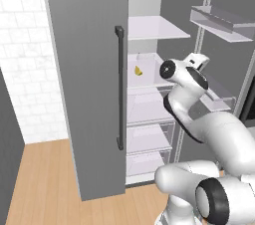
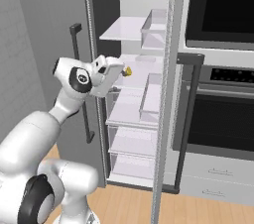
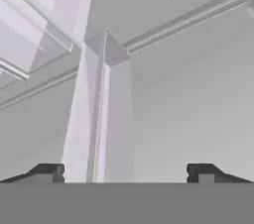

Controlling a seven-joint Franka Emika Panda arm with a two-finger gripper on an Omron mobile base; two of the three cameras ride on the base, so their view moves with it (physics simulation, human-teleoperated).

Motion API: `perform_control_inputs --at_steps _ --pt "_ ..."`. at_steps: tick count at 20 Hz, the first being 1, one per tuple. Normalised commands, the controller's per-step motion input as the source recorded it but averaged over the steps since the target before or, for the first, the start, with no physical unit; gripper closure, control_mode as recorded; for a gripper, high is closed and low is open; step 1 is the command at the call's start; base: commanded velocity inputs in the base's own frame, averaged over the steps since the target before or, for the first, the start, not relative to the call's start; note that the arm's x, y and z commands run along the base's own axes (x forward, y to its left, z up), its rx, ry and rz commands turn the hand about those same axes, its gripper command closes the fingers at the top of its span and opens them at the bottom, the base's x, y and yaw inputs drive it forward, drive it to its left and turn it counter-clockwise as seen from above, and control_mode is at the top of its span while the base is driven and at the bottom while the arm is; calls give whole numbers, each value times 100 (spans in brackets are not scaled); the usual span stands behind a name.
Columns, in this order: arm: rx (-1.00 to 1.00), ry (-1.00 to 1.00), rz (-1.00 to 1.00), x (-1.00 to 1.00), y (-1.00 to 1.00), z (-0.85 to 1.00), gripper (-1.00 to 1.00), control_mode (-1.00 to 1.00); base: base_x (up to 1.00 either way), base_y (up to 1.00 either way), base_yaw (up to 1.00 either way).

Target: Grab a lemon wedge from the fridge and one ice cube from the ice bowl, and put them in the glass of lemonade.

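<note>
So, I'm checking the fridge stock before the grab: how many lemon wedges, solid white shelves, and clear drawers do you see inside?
lemon wedge: 1
solid white shelves: 2
clear drawers: 3
Total: 6

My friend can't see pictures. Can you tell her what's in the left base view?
A tiny bright yellow lemon wedge sits on a white shelf inside the tall matte grey fridge, whose left door with its long dark bar handle is shut. The white robot arm reaches toward that shelf from the lower right.
</note>
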Motion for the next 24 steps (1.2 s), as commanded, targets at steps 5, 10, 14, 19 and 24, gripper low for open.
perform_control_inputs --at_steps 5,10,14,19,24 --pt "56 0 23 12 100 -97 -100 -100 0 0 0" --pt "70 0 26 18 82 -94 -100 -100 0 0 0" --pt "74 0 25 11 59 -70 -100 -100 0 0 0" --pt "16 7 2 -62 2 90 -100 -100 0 0 0" --pt "-1 35 -2 -62 -7 100 -100 -100 0 0 0"
